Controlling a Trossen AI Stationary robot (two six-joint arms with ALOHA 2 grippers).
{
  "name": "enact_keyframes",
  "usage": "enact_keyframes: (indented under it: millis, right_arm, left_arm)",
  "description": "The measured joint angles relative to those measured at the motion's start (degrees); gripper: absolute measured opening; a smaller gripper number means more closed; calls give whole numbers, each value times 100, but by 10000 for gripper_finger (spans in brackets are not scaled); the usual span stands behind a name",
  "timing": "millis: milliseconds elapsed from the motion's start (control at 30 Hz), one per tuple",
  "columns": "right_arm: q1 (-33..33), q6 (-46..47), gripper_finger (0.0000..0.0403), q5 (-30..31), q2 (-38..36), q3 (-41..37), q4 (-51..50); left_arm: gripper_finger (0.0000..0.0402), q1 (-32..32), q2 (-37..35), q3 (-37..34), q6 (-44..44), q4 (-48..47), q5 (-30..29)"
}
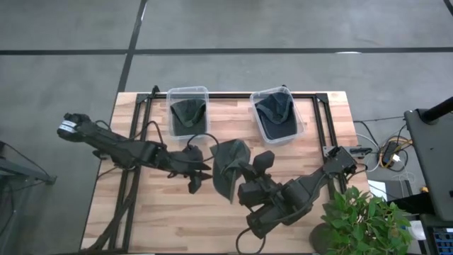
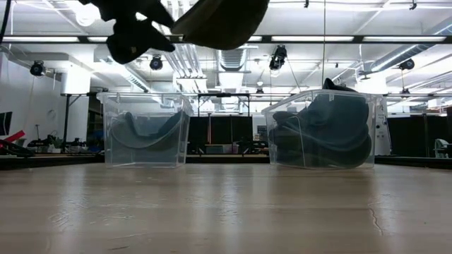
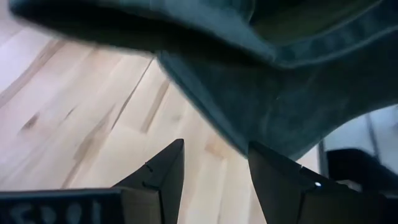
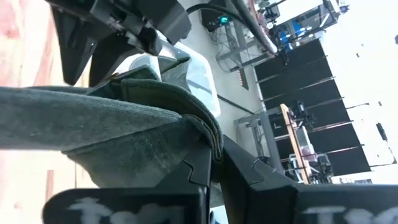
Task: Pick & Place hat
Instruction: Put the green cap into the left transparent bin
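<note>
A dark green hat [image 1: 228, 164] hangs in the air over the middle of the table, held by my right gripper [image 1: 243, 176], which reaches in from the near right and is shut on it. In the low view the hat [image 2: 222, 21] floats well clear of the tabletop. My left gripper [image 1: 201, 168] is level with the hat just to its left, open; in its wrist view the hat [image 3: 292, 93] fills the space just beyond the open fingers [image 3: 165, 171]. I see no touch there. My right gripper [image 4: 214, 165] pinches the hat's stitched rim edge [image 4: 208, 134] between its two fingers, with the cloth folded over beside them. The fingers come at it from the table's near right side. The hat is lifted clear of the table and droops slack beyond the fingers.
Two clear plastic bins stand at the far edge: the left bin [image 1: 187, 110] holds a dark green hat, the right bin [image 1: 277, 115] a dark blue one. A black frame [image 1: 322, 120] runs around the table's far part. A potted plant [image 1: 361, 219] stands at the near right corner.
</note>
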Motion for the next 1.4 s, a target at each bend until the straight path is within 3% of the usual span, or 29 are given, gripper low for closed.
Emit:
enact_keyframes:
  millis: [300,533,833,1233,1400]
  right_arm:
    - [0,-23,12,87,0,-2,9]
    - [0,-1,12,140,-9,-2,17]
    - [-9,27,12,237,-9,-2,35]
    - [-9,245,11,236,-9,-2,40]
    - [-4,288,10,235,-9,-2,41]
  left_arm:
    - [170,67,17,-110,2,555,180]
    - [159,65,20,-111,109,1091,738]
    - [12,108,20,-111,168,1122,823]
    - [2,104,-42,-113,435,1287,860]
    - [18,113,-44,-113,382,1278,712]
